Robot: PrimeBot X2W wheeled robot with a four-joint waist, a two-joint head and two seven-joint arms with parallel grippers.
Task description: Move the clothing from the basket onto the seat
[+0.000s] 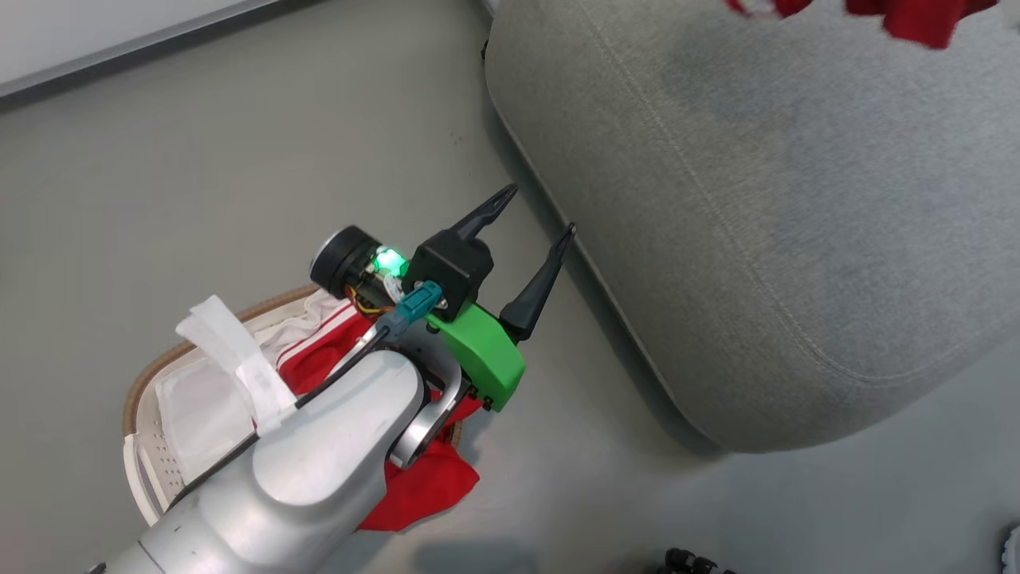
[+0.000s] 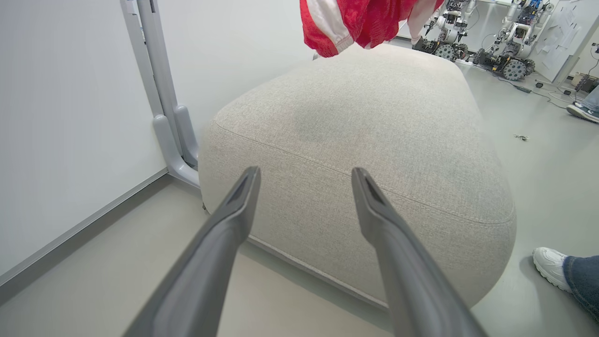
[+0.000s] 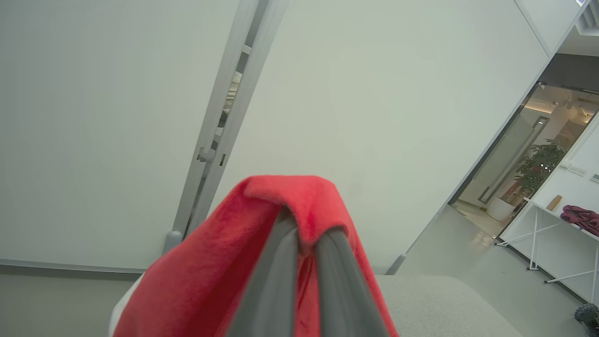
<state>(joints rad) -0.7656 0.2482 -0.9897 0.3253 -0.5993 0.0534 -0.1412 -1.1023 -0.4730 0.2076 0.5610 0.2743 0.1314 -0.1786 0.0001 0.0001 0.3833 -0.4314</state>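
Down at the lower left of the head view, the basket (image 1: 137, 391) stands on the floor (image 1: 239, 159), its brown rim curving round a white liner (image 1: 199, 406) that is bunched up on one side. Red clothing (image 1: 422, 486) with striped white trim lies inside, and one red fold spills over the right-hand rim onto the floor. The pale left arm (image 1: 319, 454) crosses above the basket and hides part of what it holds.

Further right, the left claw (image 1: 540, 210) hangs over the floor between basket and seat (image 1: 757, 199). Its two dark fingers are spread wide with nothing between them. In the left wrist view they point at the side of the grey, rounded cushion.

At the top right edge of the head view, a red garment (image 1: 916, 20) hangs over the seat. In the left wrist view it dangles above the far end, and whether it touches the fabric cannot be told. The right claw (image 3: 304, 234) is pressed together on this garment, which drapes over its fingertips. A person's white shoe (image 2: 550, 267) rests on the floor beside the seat.
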